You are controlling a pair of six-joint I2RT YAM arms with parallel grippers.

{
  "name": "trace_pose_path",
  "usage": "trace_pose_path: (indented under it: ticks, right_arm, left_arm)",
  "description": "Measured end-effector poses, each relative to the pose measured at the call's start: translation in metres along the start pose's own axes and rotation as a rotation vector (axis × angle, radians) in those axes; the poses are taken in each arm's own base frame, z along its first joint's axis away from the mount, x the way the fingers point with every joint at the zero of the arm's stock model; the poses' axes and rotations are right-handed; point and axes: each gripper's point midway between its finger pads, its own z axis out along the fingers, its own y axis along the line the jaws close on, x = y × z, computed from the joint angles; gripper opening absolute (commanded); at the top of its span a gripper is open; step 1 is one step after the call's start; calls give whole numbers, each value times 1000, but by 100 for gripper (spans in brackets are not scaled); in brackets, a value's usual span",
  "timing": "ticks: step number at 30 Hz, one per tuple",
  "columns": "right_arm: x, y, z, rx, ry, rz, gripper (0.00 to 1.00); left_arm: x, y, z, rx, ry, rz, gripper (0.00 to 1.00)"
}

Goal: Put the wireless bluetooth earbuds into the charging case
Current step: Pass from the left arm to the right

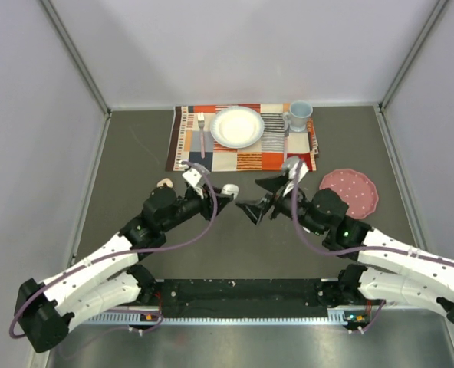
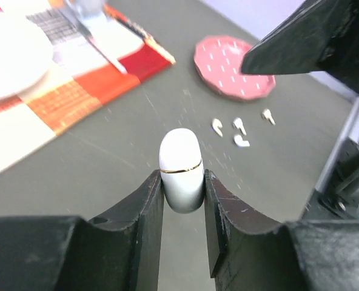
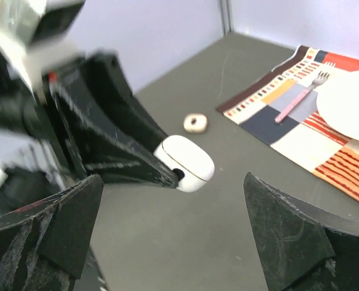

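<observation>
Charging case [image 2: 179, 160]: glossy, hard-shelled and light, clamped by the left gripper [image 2: 182, 182] below its gilt seam, lid end free. Its rounded flanks look slippery, so I judge the hold sound only if kept square. Right gripper [image 1: 248, 195] stands spread wide and empty, facing the case. Four tiny white earbuds [image 2: 239, 125] lie loose on the bare table [image 2: 107, 163] at two o'clock from the case. They would likely skitter and are best pinched across the bulb. Dotted pink coaster [image 2: 234, 66] borders them at twelve o'clock, with open table elsewhere.
</observation>
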Motion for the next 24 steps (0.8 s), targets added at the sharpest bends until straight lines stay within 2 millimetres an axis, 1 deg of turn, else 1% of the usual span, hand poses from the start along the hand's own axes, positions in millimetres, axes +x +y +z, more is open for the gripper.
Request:
trace_pose_path:
  ticks: [1,4,7,8,9,12,14,16,17,18,19,20,21,22,24]
  right_arm:
    - [-15,1,-1,21,-23,68,99]
    - [-58,0,-5,63,-121,199,99]
    - [-95,-11,-3,135,-158,313,99]
    - [-108,-21,2,174,-148,351,99]
    - [-129,-32,7,208,-165,386,99]
    - [-173,-63,21,272,-206,500,99]
    - [-182,-78,23,294,-224,605,99]
    - [-173,-87,20,321,-219,719,99]
    - [-161,-87,17,323,-221,781,99]
    - [-147,-87,13,324,-215,819,99]
    - [-130,-83,8,292,-230,854,99]
    - [-105,-81,1,279,-220,901,99]
    - [-85,-79,-3,275,-203,936,99]
    - [-55,-80,-7,298,-156,982,99]
    - [-21,-82,-6,340,-71,1022,99]
  left_arm:
    - [-8,3,-2,-15,-49,24,0]
    - [-30,10,-7,-53,-183,95,0]
    - [-53,15,-6,-84,-280,153,0]
    - [-60,16,-5,-90,-302,168,0]
    - [-70,16,-4,-95,-329,182,0]
    - [-92,16,0,-111,-408,198,0]
    - [-104,16,-2,-118,-467,189,0]
    - [-114,14,-7,-109,-536,174,0]
    - [-115,12,-10,-97,-573,163,0]
    - [-113,11,-14,-83,-603,152,0]
    - [-108,10,-16,-73,-619,144,0]
    - [-100,9,-19,-59,-628,139,0]
    - [-88,10,-20,-51,-621,132,0]
    - [-77,11,-21,-43,-610,127,0]
    - [-60,11,-24,-25,-596,125,0]
